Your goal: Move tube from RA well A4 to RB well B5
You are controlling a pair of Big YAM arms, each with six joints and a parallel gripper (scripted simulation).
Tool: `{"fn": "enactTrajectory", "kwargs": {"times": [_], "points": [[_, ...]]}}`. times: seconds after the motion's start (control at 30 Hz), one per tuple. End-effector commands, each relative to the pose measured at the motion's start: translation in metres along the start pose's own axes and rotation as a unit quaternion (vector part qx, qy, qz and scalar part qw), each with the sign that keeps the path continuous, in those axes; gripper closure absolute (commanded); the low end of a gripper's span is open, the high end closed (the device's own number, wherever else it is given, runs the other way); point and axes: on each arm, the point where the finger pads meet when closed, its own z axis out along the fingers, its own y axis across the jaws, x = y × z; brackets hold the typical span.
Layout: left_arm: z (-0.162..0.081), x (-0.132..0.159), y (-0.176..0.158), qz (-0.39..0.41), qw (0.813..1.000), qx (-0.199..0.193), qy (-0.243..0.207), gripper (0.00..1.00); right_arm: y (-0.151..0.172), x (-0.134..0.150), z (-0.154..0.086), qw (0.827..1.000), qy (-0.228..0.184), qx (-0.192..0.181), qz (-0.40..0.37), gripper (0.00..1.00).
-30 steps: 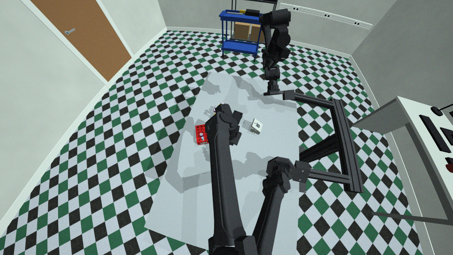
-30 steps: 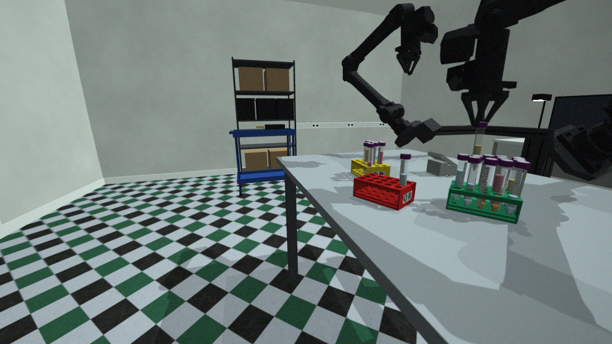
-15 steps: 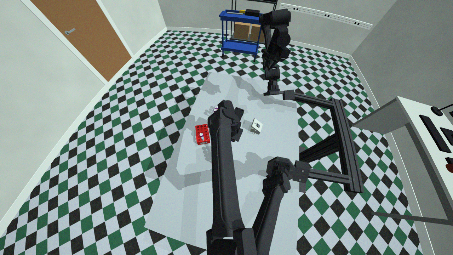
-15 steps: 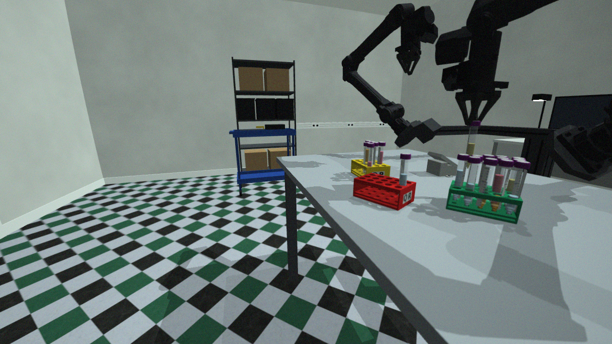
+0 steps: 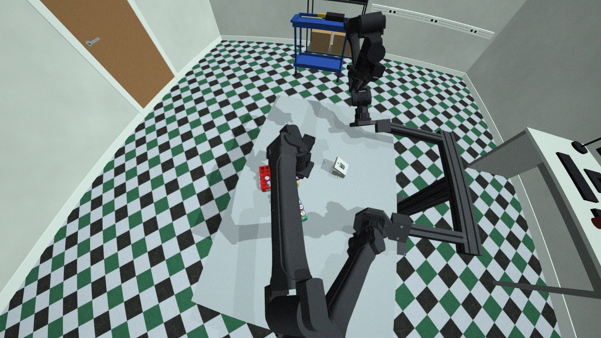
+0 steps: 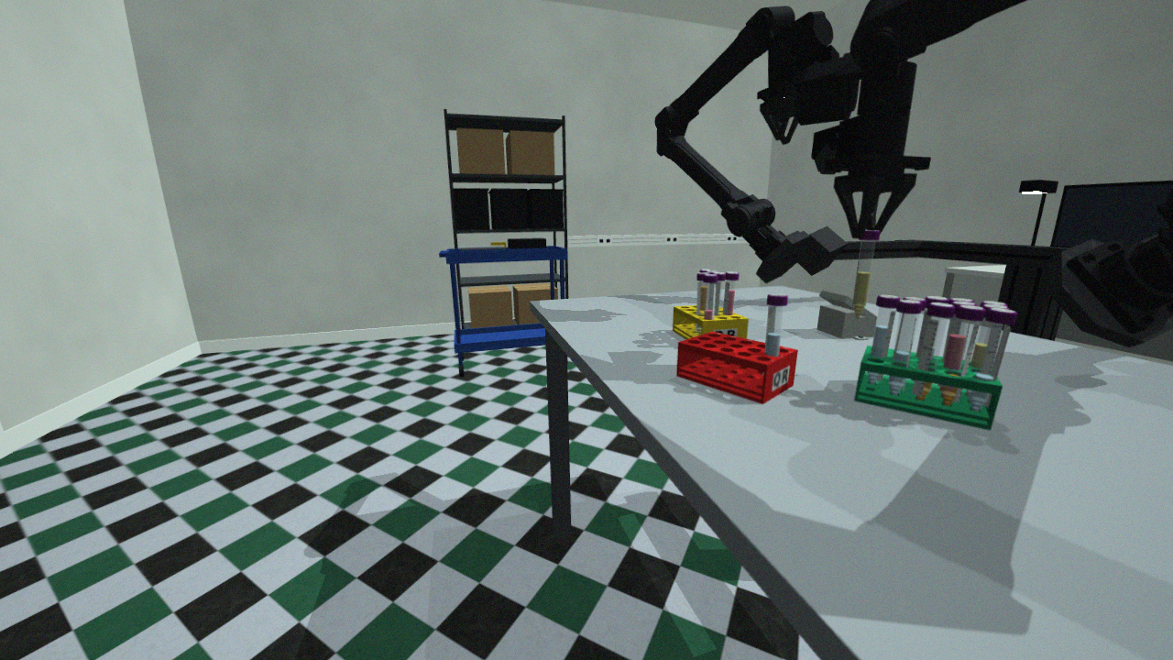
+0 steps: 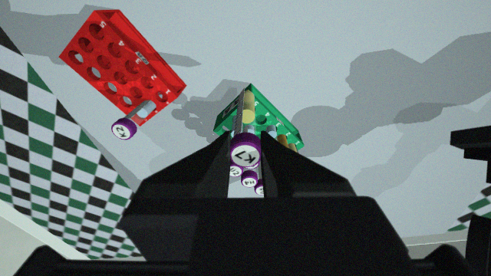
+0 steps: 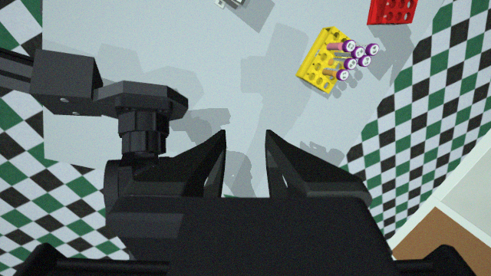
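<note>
Extraction half looks done; the transfer and DONE press are remaining. The left gripper (image 5: 300,175) (image 6: 866,232) (image 7: 245,138) is closing narrowly on the purple-capped tube (image 5: 297,183) (image 6: 861,282) (image 7: 248,103), gripping it at the cap. The tube is hanging roughly upright with yellowish liquid in its lower part, clear of every rack. In the left wrist view an open well is showing beside the 4 on the green rack (image 5: 304,218) (image 6: 926,412) (image 7: 268,106), so this is probably the A4 tube. The other tubes are standing in the green rack, as far as the views are showing.

The yellow rack (image 6: 685,323) (image 8: 314,50) is sitting level, holding six purple-capped tubes. The carried tube is not yet reaching it; B5 is still needing alignment, lowering and seating. Cannot read from here which well is B5. The red rack (image 5: 264,185) (image 6: 761,374) (image 7: 161,65) (image 8: 377,13) is standing by with one tube in it, seemingly not needed.

The right gripper (image 5: 352,88) (image 6: 783,135) (image 8: 245,137) is hovering partly open, well short of wide, with nothing between its fingers. It is looking idle.

Left to do: carrying across, inserting at B5 without knocking the neighbouring caps, letting go, then pressing the button on the DONE box (image 5: 341,165) (image 6: 846,320). Neither gripper is touching that box; lamp state is too small to tell. Judging progress at somewhere under half.

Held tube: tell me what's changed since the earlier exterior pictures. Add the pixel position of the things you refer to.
The held tube (image 6: 861,282) (image 7: 245,153) moved left in the exterior view, from above the green rack (image 5: 304,218) (image 6: 926,404) (image 7: 220,124) to beside it, toward the yellow rack (image 5: 297,183) (image 6: 687,324) (image 8: 311,57). The left gripper (image 6: 868,232) (image 7: 245,138) kept hold; nothing was released. Racks and right gripper (image 5: 354,87) (image 6: 784,135) (image 8: 245,137) stayed put.
</note>
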Motion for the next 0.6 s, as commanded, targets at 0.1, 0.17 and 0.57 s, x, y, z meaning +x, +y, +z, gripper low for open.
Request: {"fn": "enactTrajectory", "kwargs": {"times": [0.1, 0.17, 0.57], "points": [[0.000, -0.009, 0.030, -0.010, 1.000, 0.000, -0.007, 1.00, -0.006, -0.005, -0.011, 1.000, -0.015, 0.005, 0.006, 0.70], [0.000, -0.012, 0.036, -0.010, 1.000, 0.001, -0.006, 1.00, -0.006, -0.005, -0.011, 1.000, -0.015, 0.005, 0.006, 0.70], [0.002, -0.026, 0.066, -0.004, 1.000, 0.005, -0.002, 1.00, -0.006, -0.005, -0.011, 1.000, -0.015, 0.005, 0.006, 0.70]]}}
